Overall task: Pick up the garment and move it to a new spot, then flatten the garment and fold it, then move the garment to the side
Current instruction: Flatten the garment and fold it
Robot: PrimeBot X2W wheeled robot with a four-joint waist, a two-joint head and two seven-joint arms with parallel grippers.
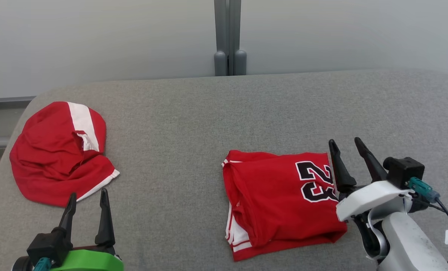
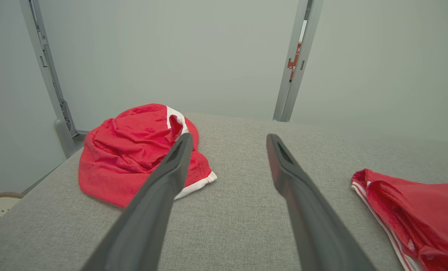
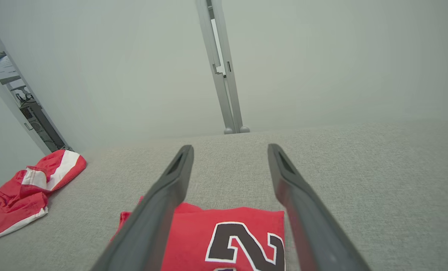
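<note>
Grey counter (image 1: pixel 178 131), folded jersey (image 1: pixel 276 195) laid right of centre.
Right claw (image 1: pixel 346 142), released and empty, is seen at its right edge; left claw (image 1: pixel 88 194) is likewise spread.

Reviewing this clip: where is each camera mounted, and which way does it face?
Head view: on the head, facing forward and down at the grey padded surface; left gripper lower left, right gripper lower right, both open.
Left wrist view: on the left wrist, looking along the left fingers toward the crumpled garment.
Right wrist view: on the right wrist, looking along the right fingers over the folded jersey.
Shared: all views show both garments.
</note>
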